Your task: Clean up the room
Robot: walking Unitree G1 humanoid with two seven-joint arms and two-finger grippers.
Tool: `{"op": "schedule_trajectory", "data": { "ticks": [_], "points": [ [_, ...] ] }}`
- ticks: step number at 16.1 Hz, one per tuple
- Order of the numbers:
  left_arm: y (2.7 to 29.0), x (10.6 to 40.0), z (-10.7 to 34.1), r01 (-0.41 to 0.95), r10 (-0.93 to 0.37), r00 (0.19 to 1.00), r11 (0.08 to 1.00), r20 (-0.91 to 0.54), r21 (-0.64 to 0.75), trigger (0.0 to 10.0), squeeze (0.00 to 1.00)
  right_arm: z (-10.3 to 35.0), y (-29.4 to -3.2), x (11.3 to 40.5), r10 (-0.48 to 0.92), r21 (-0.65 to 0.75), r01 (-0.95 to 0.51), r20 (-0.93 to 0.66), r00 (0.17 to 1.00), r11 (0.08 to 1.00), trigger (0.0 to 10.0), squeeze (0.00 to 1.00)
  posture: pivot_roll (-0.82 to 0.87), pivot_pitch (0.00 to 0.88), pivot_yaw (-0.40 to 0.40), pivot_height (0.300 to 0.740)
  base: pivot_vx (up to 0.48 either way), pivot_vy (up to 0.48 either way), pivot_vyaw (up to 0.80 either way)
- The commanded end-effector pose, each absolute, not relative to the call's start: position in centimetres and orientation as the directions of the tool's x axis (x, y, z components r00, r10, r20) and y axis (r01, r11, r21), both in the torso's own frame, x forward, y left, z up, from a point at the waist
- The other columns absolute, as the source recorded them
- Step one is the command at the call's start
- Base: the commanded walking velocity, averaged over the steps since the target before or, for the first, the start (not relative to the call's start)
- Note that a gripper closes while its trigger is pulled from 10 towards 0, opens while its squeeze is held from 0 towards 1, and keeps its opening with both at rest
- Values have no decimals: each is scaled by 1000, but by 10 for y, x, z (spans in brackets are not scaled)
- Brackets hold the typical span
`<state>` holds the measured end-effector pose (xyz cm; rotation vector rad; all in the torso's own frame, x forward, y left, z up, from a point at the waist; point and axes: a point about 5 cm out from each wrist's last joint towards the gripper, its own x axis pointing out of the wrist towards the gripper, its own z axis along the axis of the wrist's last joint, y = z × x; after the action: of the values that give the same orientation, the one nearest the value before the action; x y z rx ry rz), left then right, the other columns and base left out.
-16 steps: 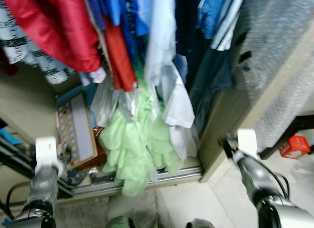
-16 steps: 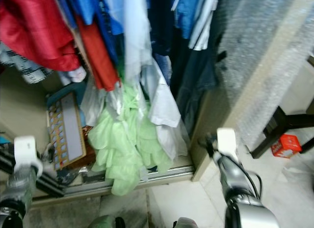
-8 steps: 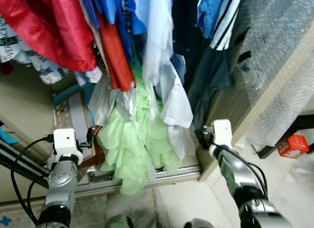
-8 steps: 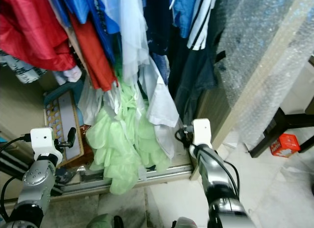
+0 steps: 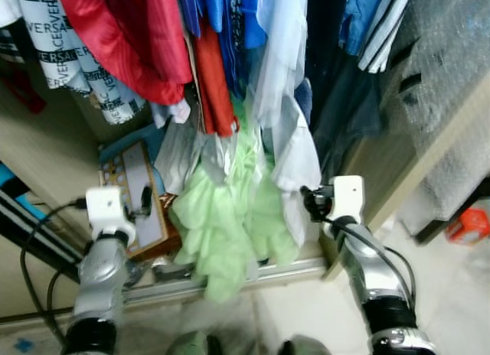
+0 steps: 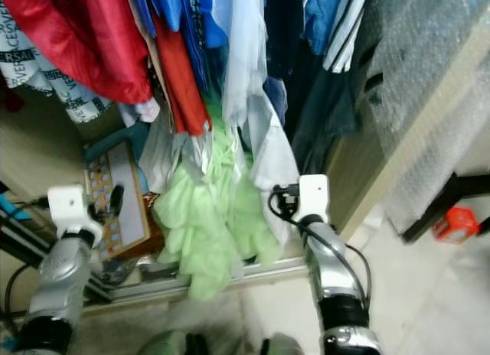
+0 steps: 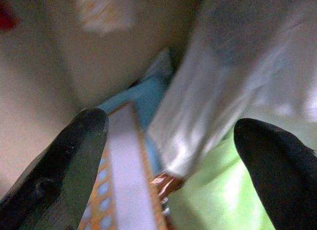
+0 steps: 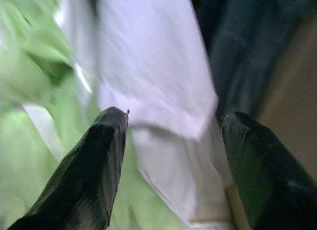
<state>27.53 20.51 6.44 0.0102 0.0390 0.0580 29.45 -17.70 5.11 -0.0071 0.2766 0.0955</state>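
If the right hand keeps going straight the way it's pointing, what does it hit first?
Most likely the white shirt hanging in the wardrobe: it lies dead ahead of the open right hand, with the light green garment just to one side. Depth is hard to judge.

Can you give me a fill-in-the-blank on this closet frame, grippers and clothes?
1. The ruffled garment hanging lowest is light ____.
2. The right gripper points at a ____ shirt with its fingers apart.
3. The left gripper has its fingers ____.
4. The small box on the floor is ____.

Missing words: green; white; open; red
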Motion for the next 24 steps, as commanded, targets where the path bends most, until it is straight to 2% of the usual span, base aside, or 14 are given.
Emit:
{"op": "schedule_trajectory", "data": {
  "ticks": [1,6,8,13,15,21,24],
  "points": [
    [205,271,69,-57,57,998,998,-23,25,10000,0,58,-176,295,97,5,-98,-253,963,995,10000,0,-91,0,26,740,0,0,0],
    [189,265,86,-88,88,995,996,48,4,10000,0,70,-181,292,85,-28,-92,-190,978,995,10000,0,-86,0,32,740,0,0,0],
    [183,260,87,-96,96,994,995,47,3,10000,0,73,-178,290,88,-41,-96,-169,982,995,10000,0,-90,0,39,740,0,0,744],
    [177,257,89,-59,60,997,998,47,-20,10000,0,77,-182,287,49,-59,-58,-144,988,997,10000,0,-95,0,34,740,0,0,240],
    [174,256,97,-50,52,997,998,61,-47,10000,0,90,-184,283,32,-103,-40,-79,996,994,10000,0,-93,0,32,740,0,0,0],
    [171,231,93,8,-7,1000,998,19,-60,10000,0,104,-176,272,114,-177,-113,-5,993,978,10000,0,-95,0,27,740,122,0,0],
    [166,235,97,8,-6,999,997,31,-76,10000,0,108,-174,275,118,-184,-115,5,993,976,10000,0,-91,0,18,740,251,0,0]
  ]
}}
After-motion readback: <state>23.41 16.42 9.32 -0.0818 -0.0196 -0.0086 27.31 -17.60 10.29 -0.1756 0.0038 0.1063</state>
